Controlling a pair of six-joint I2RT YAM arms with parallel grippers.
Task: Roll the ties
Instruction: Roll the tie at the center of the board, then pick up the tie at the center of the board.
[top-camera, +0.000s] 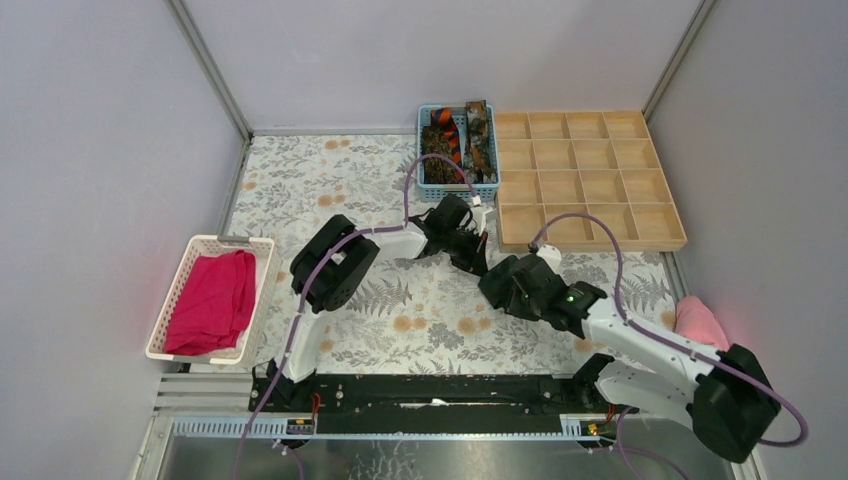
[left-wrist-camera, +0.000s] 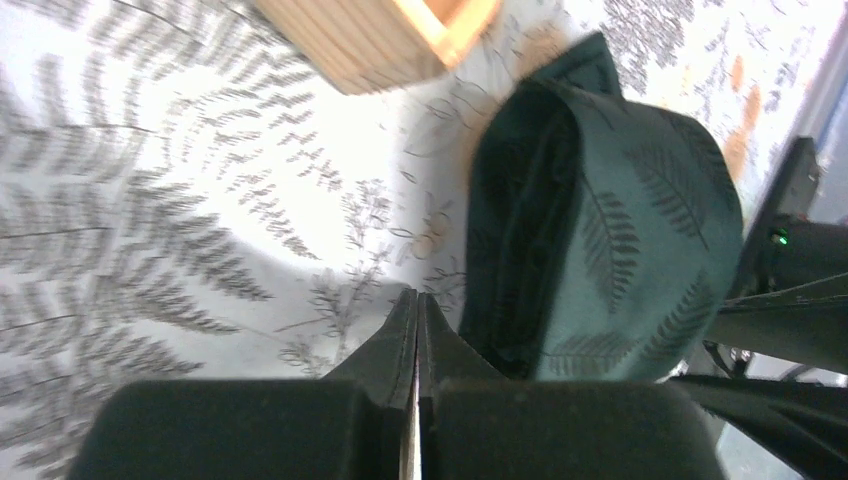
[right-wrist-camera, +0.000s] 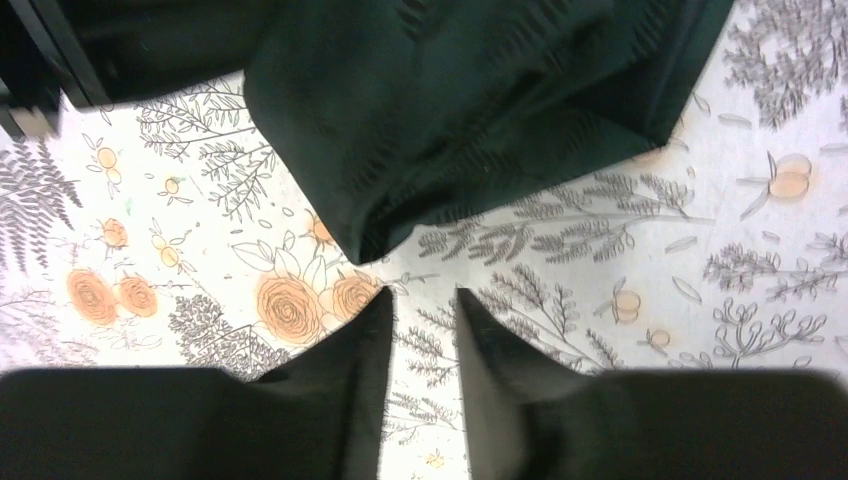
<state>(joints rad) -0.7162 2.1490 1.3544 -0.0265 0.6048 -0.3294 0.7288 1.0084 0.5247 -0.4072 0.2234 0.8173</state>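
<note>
Dark green folded fabric necktie lies near front-left corner of pale wooden grid tray. Left gripper clenched, empty, near same corner. Right gripper spread, holding nothing.

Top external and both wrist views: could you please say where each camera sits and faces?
Top external: overhead from behind, looking down on the table; left arm and right arm show.
Left wrist: on its arm, facing past shut left fingers to the dark green tie.
Right wrist: likewise, past parted right fingers.
Both wrist views share that tie.
</note>
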